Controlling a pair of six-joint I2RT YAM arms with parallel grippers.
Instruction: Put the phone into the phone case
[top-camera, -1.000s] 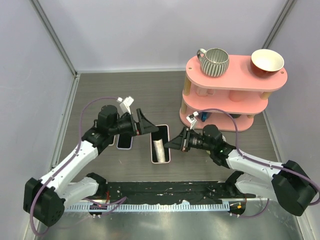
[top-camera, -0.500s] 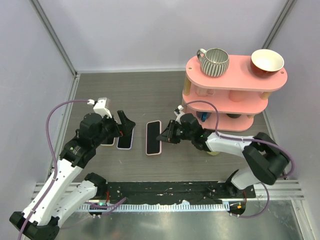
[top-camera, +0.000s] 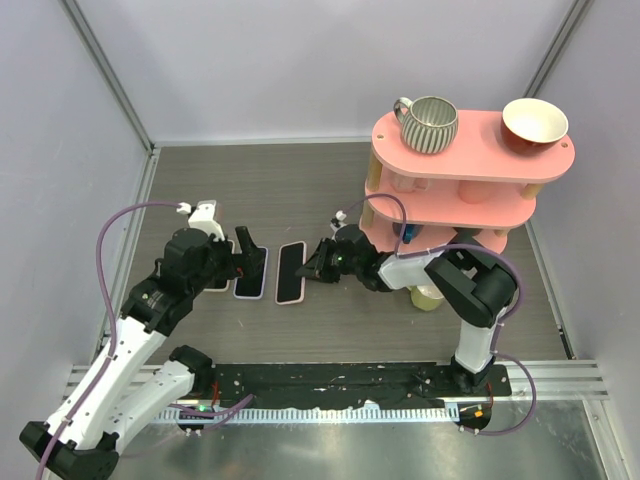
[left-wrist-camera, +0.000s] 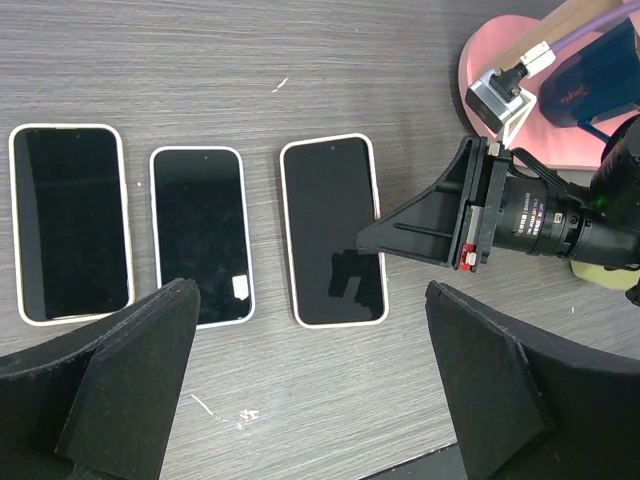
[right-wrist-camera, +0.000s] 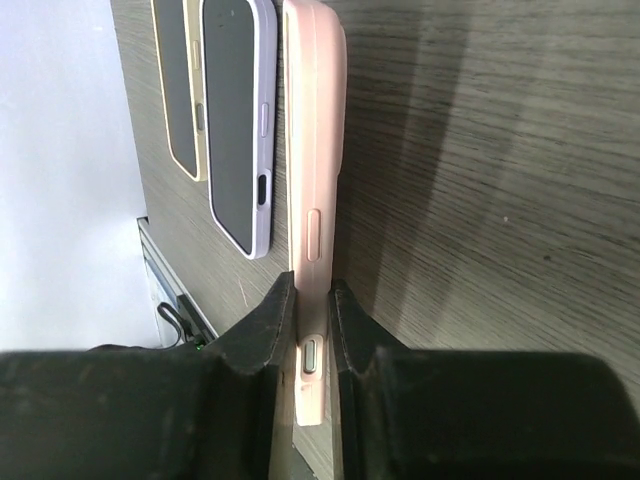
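The phone (left-wrist-camera: 333, 230) lies screen-up on the wood-grain table (left-wrist-camera: 400, 60) inside a pink case (right-wrist-camera: 315, 150), rightmost in a row of three. The right gripper (top-camera: 314, 266) pinches its right edge. Just beside it lie a lavender-edged phone (left-wrist-camera: 200, 235) and a cream-edged phone (left-wrist-camera: 70, 220). The left gripper (top-camera: 244, 252) hovers above them, jaws spread wide and holding nothing.

Bright, even light — soft shadows, mild glare, mostly sharp
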